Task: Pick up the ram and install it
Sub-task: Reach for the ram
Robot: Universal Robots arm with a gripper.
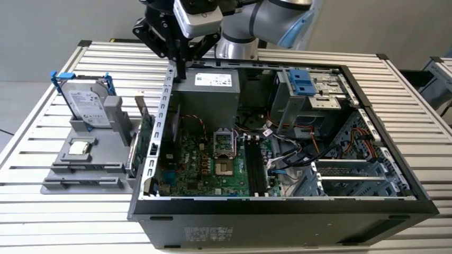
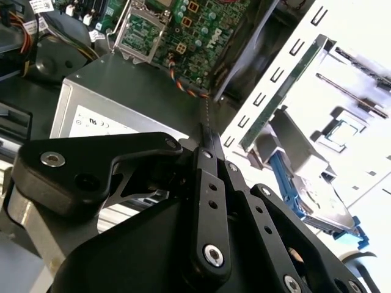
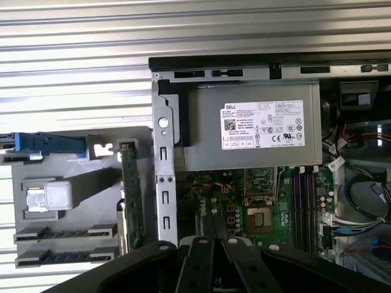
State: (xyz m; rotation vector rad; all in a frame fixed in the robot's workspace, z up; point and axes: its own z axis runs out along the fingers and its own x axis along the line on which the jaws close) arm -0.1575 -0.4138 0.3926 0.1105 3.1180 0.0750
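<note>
In the exterior view the end effector (image 1: 183,55) points straight down over the open case's (image 1: 282,203) 11 o'clock corner, above the power supply (image 1: 205,98). It is pinched shut on nothing. In the second wrist view nothing juts from between the fingers (image 2: 209,195). In the first wrist view the expansion card (image 3: 129,189) stands in its grey holder (image 3: 79,183).

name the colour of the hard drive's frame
Blue. The hard drive's frame shows best in the exterior view.
</note>
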